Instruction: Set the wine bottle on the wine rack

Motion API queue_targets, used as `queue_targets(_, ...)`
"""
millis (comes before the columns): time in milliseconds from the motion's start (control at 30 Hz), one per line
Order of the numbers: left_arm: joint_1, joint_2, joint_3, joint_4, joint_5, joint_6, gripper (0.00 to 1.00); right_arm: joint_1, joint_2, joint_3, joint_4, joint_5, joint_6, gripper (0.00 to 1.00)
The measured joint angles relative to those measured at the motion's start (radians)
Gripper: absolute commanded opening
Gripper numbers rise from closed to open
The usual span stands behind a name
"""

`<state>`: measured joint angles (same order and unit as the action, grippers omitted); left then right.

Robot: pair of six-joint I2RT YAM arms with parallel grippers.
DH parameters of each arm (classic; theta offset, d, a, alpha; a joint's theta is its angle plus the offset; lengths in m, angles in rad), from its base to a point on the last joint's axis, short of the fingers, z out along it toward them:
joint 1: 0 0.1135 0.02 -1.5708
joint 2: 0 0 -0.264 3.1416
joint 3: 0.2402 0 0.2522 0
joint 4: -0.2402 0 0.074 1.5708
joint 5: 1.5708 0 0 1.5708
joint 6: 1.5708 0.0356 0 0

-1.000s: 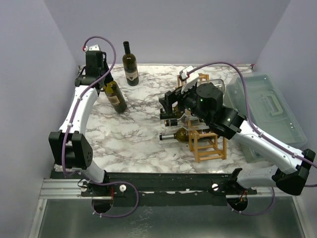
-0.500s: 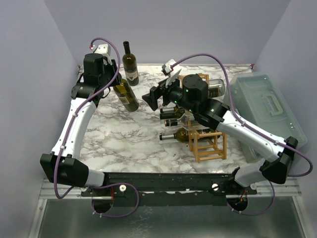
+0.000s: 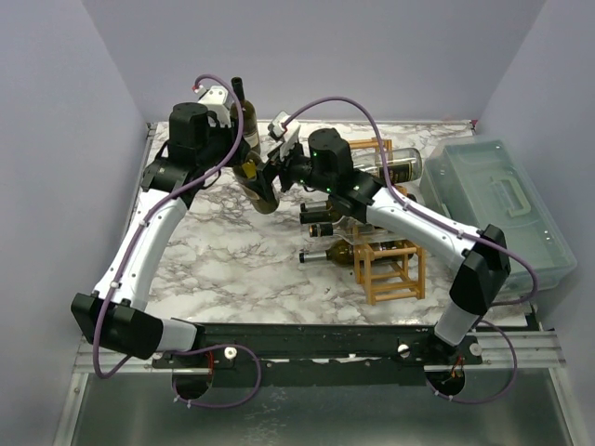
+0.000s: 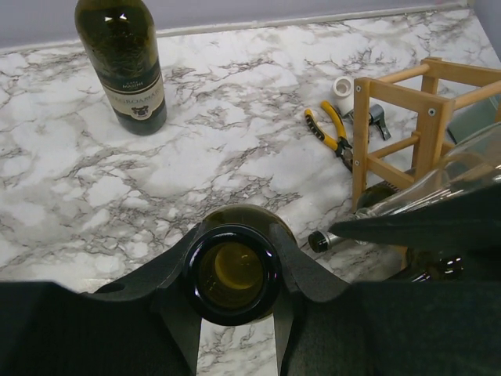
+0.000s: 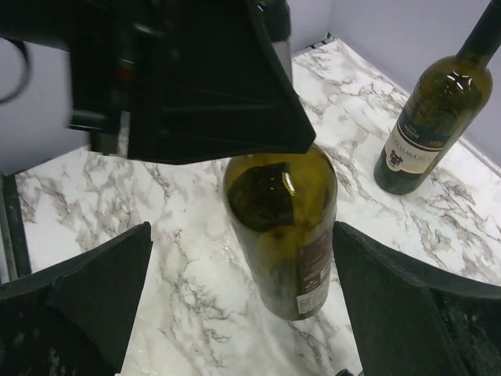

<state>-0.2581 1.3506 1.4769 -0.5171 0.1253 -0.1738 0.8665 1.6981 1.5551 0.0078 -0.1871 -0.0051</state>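
**A:** Where is the wine bottle [image 5: 286,235]?

**B:** It hangs from the left gripper [image 4: 235,272], which is clamped around the neck just under the mouth. The body slants down and away from that gripper, and the base looks clear of the desk [image 3: 232,251]

**A:** And the right gripper [image 5: 244,258]?

**B:** It is spread wide, with one finger on each side of the bottle's body (a gap shows on both sides, so it isn't touching the glass)

**A:** So the bottle isn't on the wine rack [image 3: 390,274]?

**B:** No. The rack stands on the desk off to the right of both grippers, and the right arm reaches across above it. A clear bottle [image 3: 395,169] lies high up in it and dark bottles [image 3: 325,228] lie lower, their necks pointing back toward the grippers

**A:** Is anything else close by?

**B:** A second bottle [image 4: 125,66] stands upright beyond the left gripper, near the back wall and apart from the held one. Yellow-handled pliers [image 4: 333,129] lie on the desk just beside the rack. A plastic box [image 3: 502,204] sits on the far side of the rack from the grippers
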Motion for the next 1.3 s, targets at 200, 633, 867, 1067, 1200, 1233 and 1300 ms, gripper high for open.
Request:
queue_targets(200,-0.008,-0.033,0.0,0.0,0.009,0.007,0.0,-0.027,0.076,0.024,0.019,-0.08,-0.102,1.0)
queue_targets(633,-0.021,-0.057,0.0,-0.003,0.032,0.007,0.0,-0.028,0.165,0.024,0.21,-0.134,-0.185,1.0)
queue_targets(867,-0.026,-0.063,0.0,-0.003,0.039,0.007,0.0,-0.028,0.206,0.026,0.238,-0.136,-0.217,0.95)
queue_targets(1067,-0.026,-0.068,0.001,-0.008,0.043,0.008,0.36,-0.03,0.221,0.026,0.251,-0.124,-0.238,0.22)
queue_targets(1200,-0.026,-0.072,0.002,-0.005,0.042,0.014,0.8,-0.029,0.223,0.027,0.257,-0.112,-0.256,0.01)
queue_targets(1233,-0.026,-0.074,0.005,0.002,0.043,0.006,0.85,-0.029,0.228,0.032,0.255,-0.107,-0.263,0.0)
queue_targets(1300,-0.017,-0.08,0.016,0.006,0.005,0.004,0.94,-0.029,0.25,0.062,0.246,-0.091,-0.282,0.01)
